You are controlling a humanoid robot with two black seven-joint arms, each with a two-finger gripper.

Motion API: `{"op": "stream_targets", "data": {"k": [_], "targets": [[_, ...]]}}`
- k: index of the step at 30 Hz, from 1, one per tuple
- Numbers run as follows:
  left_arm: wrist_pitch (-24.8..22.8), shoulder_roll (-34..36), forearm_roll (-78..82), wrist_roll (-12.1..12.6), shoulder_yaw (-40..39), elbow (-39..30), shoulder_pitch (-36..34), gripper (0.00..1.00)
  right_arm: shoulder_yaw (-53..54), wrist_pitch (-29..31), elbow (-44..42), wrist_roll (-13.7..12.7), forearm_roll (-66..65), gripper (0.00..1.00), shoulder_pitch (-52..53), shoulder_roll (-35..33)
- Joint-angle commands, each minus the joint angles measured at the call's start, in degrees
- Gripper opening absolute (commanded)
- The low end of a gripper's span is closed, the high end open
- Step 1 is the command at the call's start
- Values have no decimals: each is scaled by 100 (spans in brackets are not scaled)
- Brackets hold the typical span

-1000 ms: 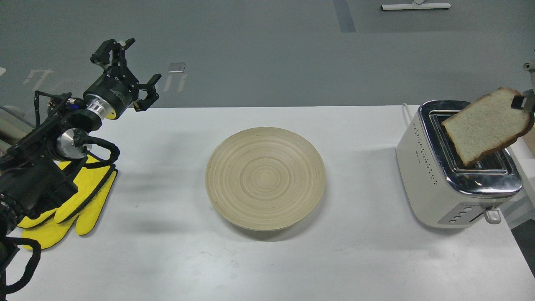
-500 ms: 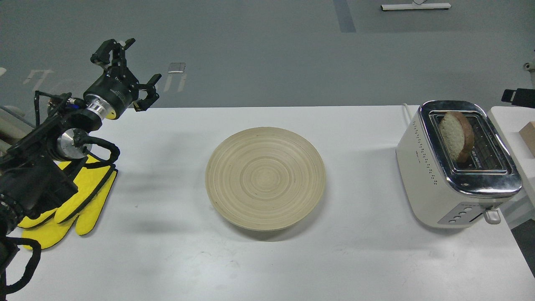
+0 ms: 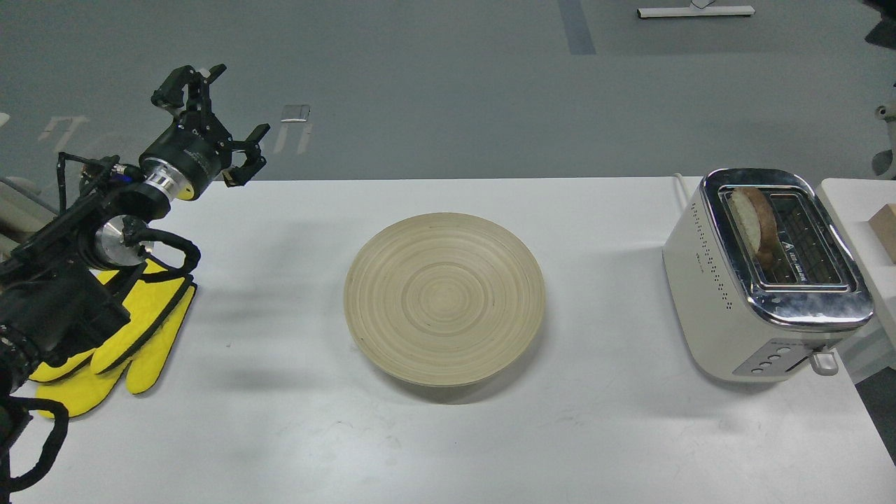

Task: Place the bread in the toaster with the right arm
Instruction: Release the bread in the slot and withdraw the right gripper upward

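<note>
The cream-white toaster (image 3: 728,294) with a chrome top stands at the table's right end. The slice of bread (image 3: 754,222) stands in its left slot, with the domed crust sticking up above the chrome. The tip of my right gripper shows at the top right corner of the view. My left gripper (image 3: 227,115) is open and empty, raised above the table's far left corner, far from the toaster.
A round wooden plate (image 3: 444,297) sits empty in the middle of the white table (image 3: 280,420). Yellow gloves (image 3: 133,336) lie at the left under my left arm. A second white surface with a wooden block (image 3: 883,222) lies right of the toaster.
The bread went from being held tilted above the toaster to standing in the left slot, then sank lower. The right gripper let go and withdrew to the top right corner of the view. The left arm stayed still.
</note>
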Motion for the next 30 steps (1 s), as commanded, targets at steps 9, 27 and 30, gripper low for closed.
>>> {"op": "stream_targets", "data": {"k": [9,27,30], "targets": [[0,-9,1,1,0,1,0,100,3866,-62,-3384,809,649,96,-2723,3536],[0,0,1,1,0,1,0,100,5823,342,-5261,1363,640,99,-4581,6424],[0,0,1,1,0,1,0,100,5823,351,-5243,1363,640,99,-4608,6424]]}}
